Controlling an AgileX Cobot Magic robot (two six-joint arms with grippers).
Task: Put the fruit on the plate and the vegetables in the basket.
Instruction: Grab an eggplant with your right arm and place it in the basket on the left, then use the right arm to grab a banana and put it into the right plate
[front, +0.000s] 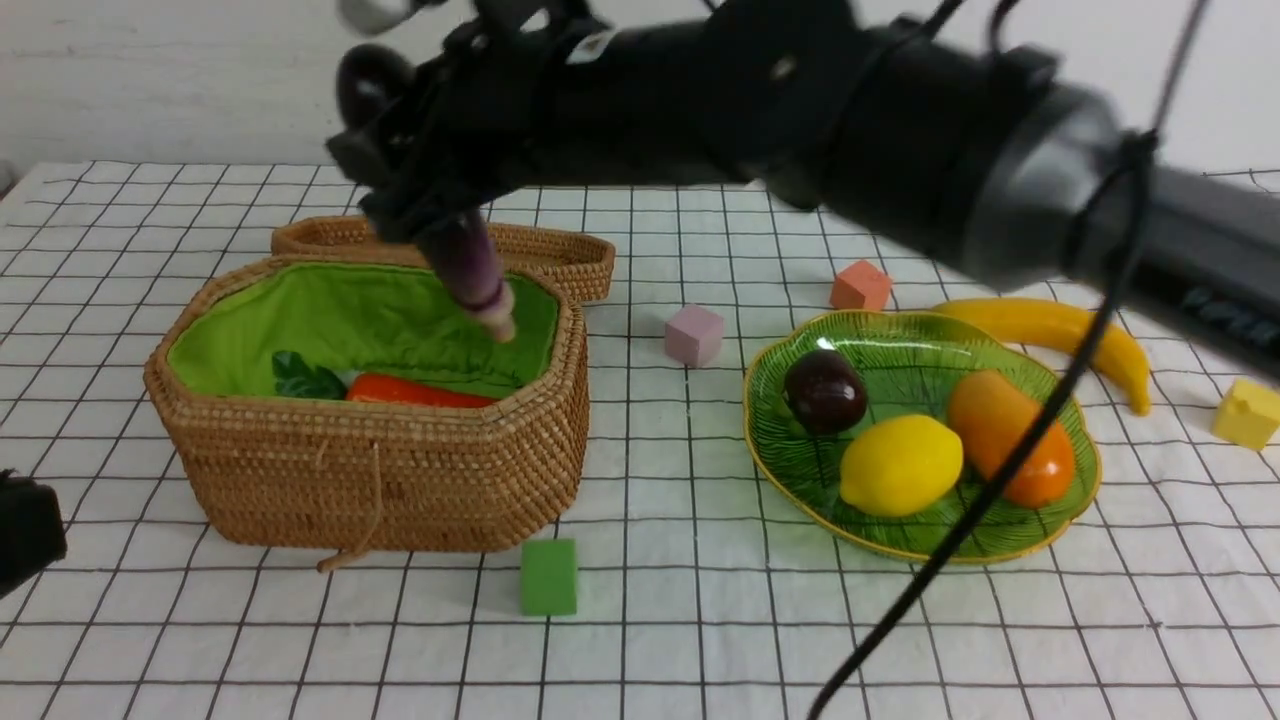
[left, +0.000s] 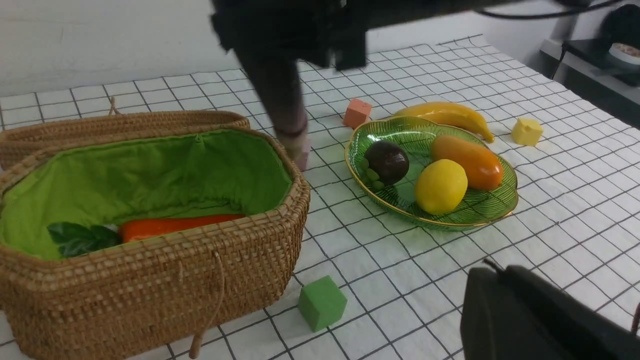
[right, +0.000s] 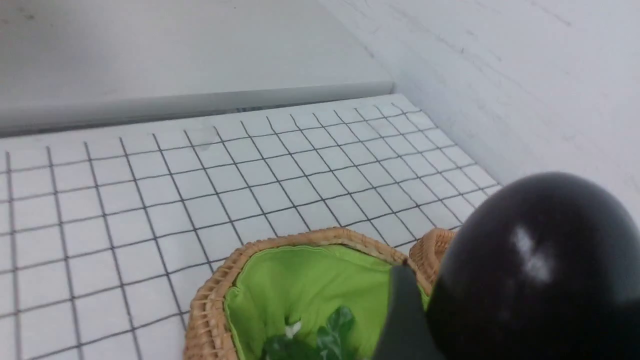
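The right gripper (front: 425, 195) is clamped round the middle of the eggplant (front: 470, 265), its jaws spread only by the eggplant's thickness. The eggplant hangs tilted, pale stem tip down and fat glossy end up. It hovers above the basket (front: 370, 470), over the lining toward the 2 o'clock part of the rim, and the tip looks level with the rim or just over it rather than down inside. Taking 12 o'clock as away from the robot, the carrot (front: 420, 392) already lies in the basket toward 6 o'clock. No gourd shows in any view. The plate (front: 905, 360) sits at 3 o'clock of the basket, well apart, and carries the mangosteen (front: 825, 392), lemon (front: 900, 465) and mango (front: 1010, 435). The banana (front: 1060, 335) lies on the cloth just beyond the plate's rim at about 1 o'clock. The left gripper (front: 25, 530) waits high at 8 o'clock of the basket, shut, with nothing seen in it. The step in hand looks like dropping off the eggplant. The next move probably calls for a short descent and a nudge toward the basket's middle, so the tip clears the rim and the carrot. The jaws should then widen, and the banana comes after.
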